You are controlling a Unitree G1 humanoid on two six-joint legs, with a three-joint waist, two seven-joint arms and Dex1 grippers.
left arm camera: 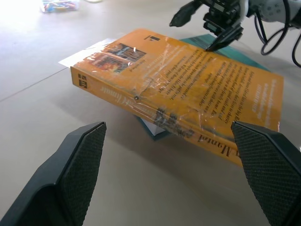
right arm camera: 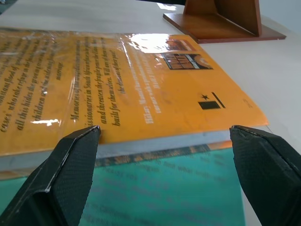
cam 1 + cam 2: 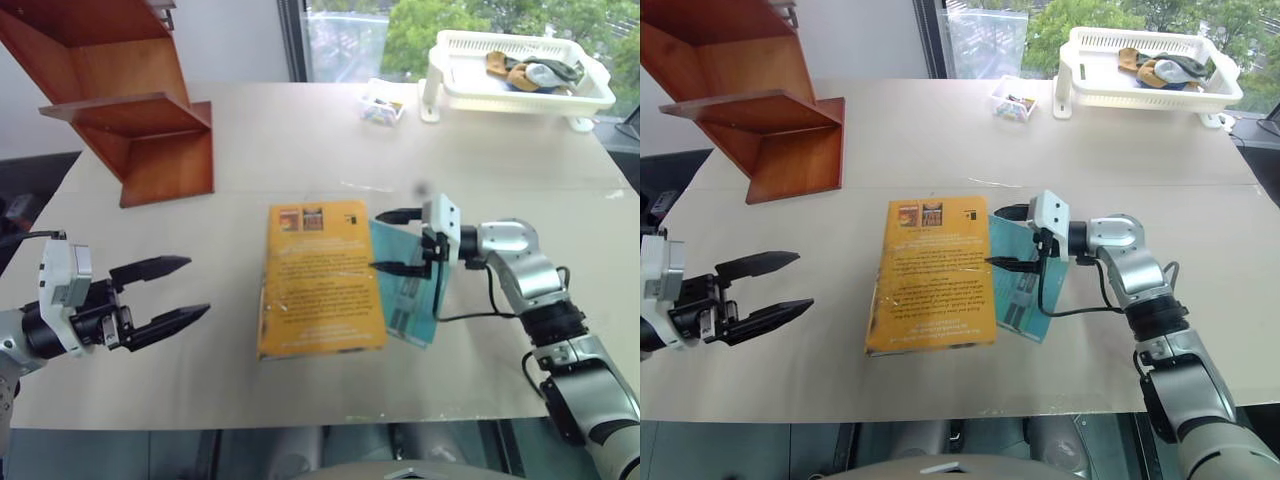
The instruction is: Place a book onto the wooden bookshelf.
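Book partly atop teal book

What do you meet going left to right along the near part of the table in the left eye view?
left gripper, open → the book, lying flat → teal book, partly under the book's edge → right gripper, open at that edge.

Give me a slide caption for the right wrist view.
Open right gripper faces the glossy yellow-orange book lying on a thinner teal book.
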